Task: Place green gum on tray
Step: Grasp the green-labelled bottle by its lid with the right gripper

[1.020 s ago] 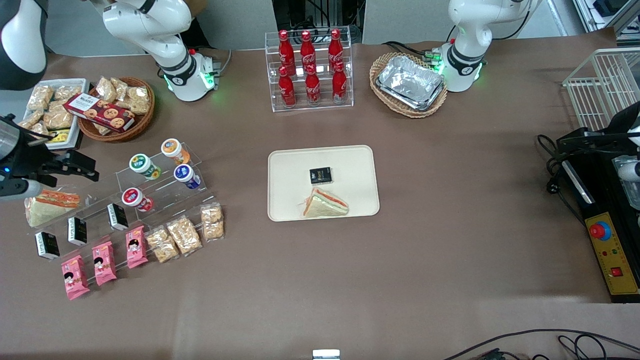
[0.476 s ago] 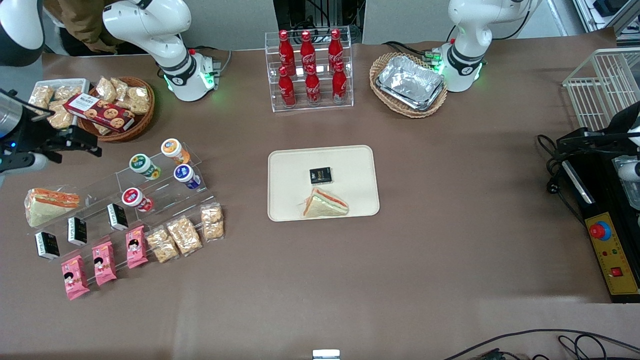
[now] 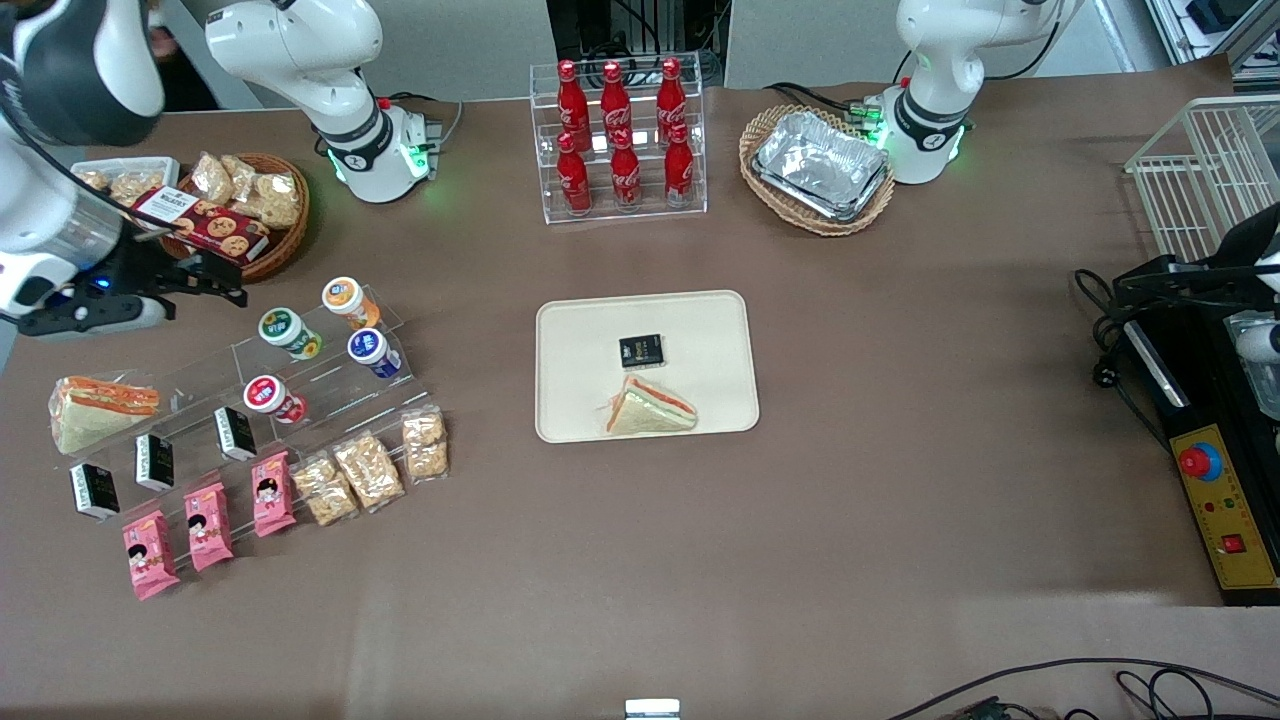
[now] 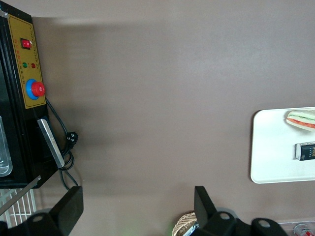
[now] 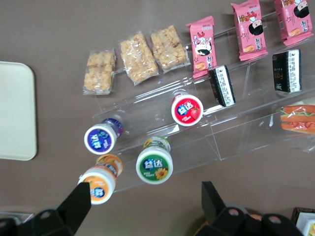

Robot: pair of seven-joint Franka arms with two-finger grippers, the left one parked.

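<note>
The gripper (image 3: 205, 283) hangs wide and empty above the green gum (image 3: 283, 329). The gum sits well apart from the tray (image 3: 700, 330).

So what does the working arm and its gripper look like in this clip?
The working arm has glossy white shells with black joint bands and a green-lit base ring. Its wrist carries a silver-grey cuff and a small blue light. The gripper, near the cookie basket, is black, as are its jaws.

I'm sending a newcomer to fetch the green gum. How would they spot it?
Find the clear stepped rack toward the working arm's end of the table; the open pincer hovers beside it. Four canisters stand there; the green gum alone has a dark green ring, its neighbours orange, blue, red.
</note>
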